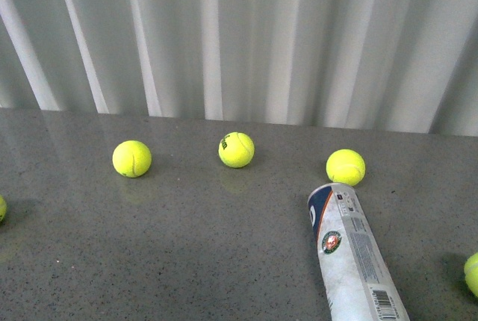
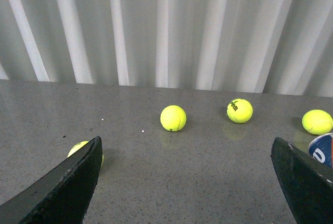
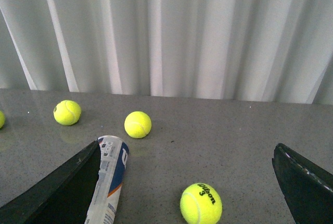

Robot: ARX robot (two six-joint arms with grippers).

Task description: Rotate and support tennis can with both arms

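Note:
The tennis can (image 1: 353,257) lies on its side on the grey table, right of centre, with its round emblem and barcode facing up and its far end near a ball. Neither arm shows in the front view. My left gripper (image 2: 187,182) is open and empty over bare table; the can's end (image 2: 323,148) peeks in at the edge beside one finger. My right gripper (image 3: 187,182) is open and empty; the can (image 3: 109,174) lies next to one finger (image 3: 62,190), and a Wilson ball (image 3: 201,203) lies between the fingers.
Tennis balls lie on the grey table (image 1: 187,246): three in a far row (image 1: 132,158) (image 1: 236,149) (image 1: 346,166), one at the left edge (image 1: 1,207), one at the right edge (image 1: 472,273). A white pleated curtain (image 1: 239,37) hangs behind the table.

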